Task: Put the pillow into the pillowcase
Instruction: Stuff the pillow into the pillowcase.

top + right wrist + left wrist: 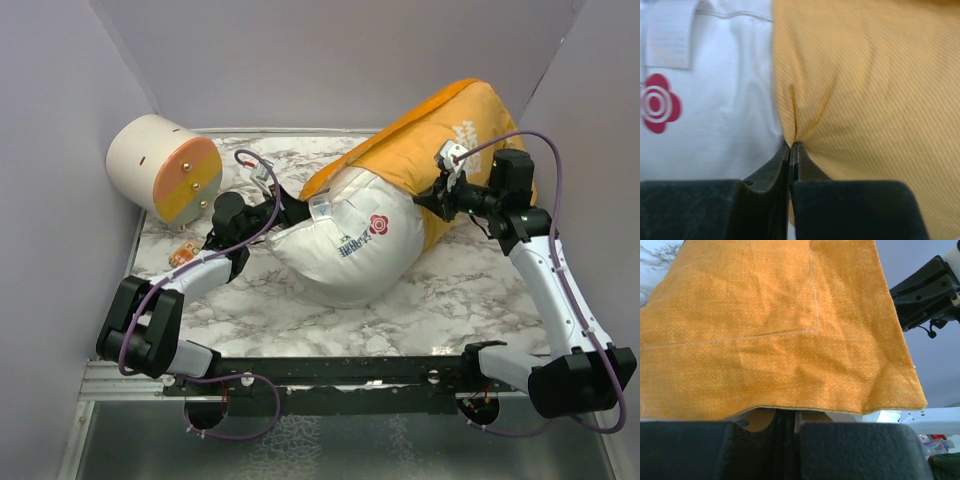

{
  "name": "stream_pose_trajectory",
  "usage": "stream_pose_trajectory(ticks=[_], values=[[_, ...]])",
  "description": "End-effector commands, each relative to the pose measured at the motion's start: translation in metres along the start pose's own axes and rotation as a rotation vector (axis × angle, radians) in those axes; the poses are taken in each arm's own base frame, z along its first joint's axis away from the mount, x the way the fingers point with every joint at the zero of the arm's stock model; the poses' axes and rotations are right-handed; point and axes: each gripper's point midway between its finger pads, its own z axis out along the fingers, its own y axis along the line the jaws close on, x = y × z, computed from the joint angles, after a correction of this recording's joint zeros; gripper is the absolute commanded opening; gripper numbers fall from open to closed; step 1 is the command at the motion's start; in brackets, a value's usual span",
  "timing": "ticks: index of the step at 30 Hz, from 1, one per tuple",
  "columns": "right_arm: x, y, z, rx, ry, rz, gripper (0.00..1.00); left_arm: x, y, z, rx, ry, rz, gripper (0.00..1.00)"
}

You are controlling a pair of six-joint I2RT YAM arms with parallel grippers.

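Two claws each had a pinch of the orange pillowcase (440, 125). The left claw (298, 208) was closed tight on the thin edge of the pillowcase's open end, at the left side of the pillow (350, 255). In the left wrist view the hem went right in between its black fingers (850, 450), and the cloth spread out above them. The right claw (438, 197) was closed tight too. In the right wrist view its tips met on a small fold of orange cloth, just where the orange met the white. The pillow was big, white and puffy, and it lay in the middle of the marble worktop (470, 300). Its far end was inside the pillowcase. Its near end stuck out, round and fat, toward the arms. On that part there was a red flower mark (379, 226) with some small dark print beside it, and a little white tag (322, 205) close to the left claw. The pillowcase ran up toward the far right corner and had white letters (468, 132) on it. One cream and orange cylinder (165, 168) lay on its side in the far left corner, well apart from the pillow. A small orange thing (182, 255) lay on the worktop beside the left arm, too small to tell what it was.
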Motion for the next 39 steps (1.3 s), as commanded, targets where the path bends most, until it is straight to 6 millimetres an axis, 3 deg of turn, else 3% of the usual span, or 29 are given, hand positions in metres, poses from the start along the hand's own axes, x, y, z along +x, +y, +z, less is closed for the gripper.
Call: stream_pose_trajectory(ticks=[1,8,11,13,17,19,21,23,26,28,30,35,39], values=[[-0.048,0.075,-0.001,-0.482,-0.151,0.070,0.01,0.027,0.022,0.001,-0.057,0.106,-0.029,0.00],[-0.123,0.149,0.023,-0.884,-0.189,0.047,0.00,0.022,0.014,0.026,-0.043,0.123,0.002,0.00],[-0.138,0.159,0.024,-0.990,-0.215,0.068,0.00,0.023,0.019,0.029,-0.070,0.112,0.002,0.00],[-0.126,0.157,0.035,-0.981,-0.190,0.095,0.01,0.024,0.024,0.028,-0.090,0.104,0.001,0.00],[-0.062,0.146,0.077,-0.833,-0.040,0.212,0.01,0.034,0.036,0.026,-0.120,0.108,-0.006,0.00],[-0.040,0.138,0.082,-0.798,-0.006,0.245,0.01,0.037,0.042,0.025,-0.133,0.109,-0.008,0.00],[-0.033,0.123,0.077,-0.749,-0.014,0.261,0.01,0.033,0.047,0.021,-0.151,0.105,-0.005,0.01],[-0.033,0.101,0.067,-0.685,-0.045,0.277,0.01,0.021,0.052,0.012,-0.192,0.082,0.015,0.22],[-0.029,0.088,0.055,-0.651,-0.067,0.288,0.01,-0.011,0.056,-0.012,-0.303,0.018,0.098,0.53],[-0.027,0.083,0.053,-0.630,-0.082,0.292,0.01,-0.033,0.049,-0.030,-0.372,-0.020,0.176,0.69],[-0.025,0.079,0.051,-0.616,-0.088,0.297,0.01,-0.050,0.035,-0.047,-0.428,-0.038,0.252,0.75],[-0.024,0.072,0.051,-0.608,-0.093,0.314,0.01,-0.071,-0.004,-0.084,-0.493,-0.069,0.368,0.78],[-0.023,0.071,0.052,-0.611,-0.093,0.323,0.01,-0.071,-0.044,-0.101,-0.432,-0.081,0.394,0.72]])
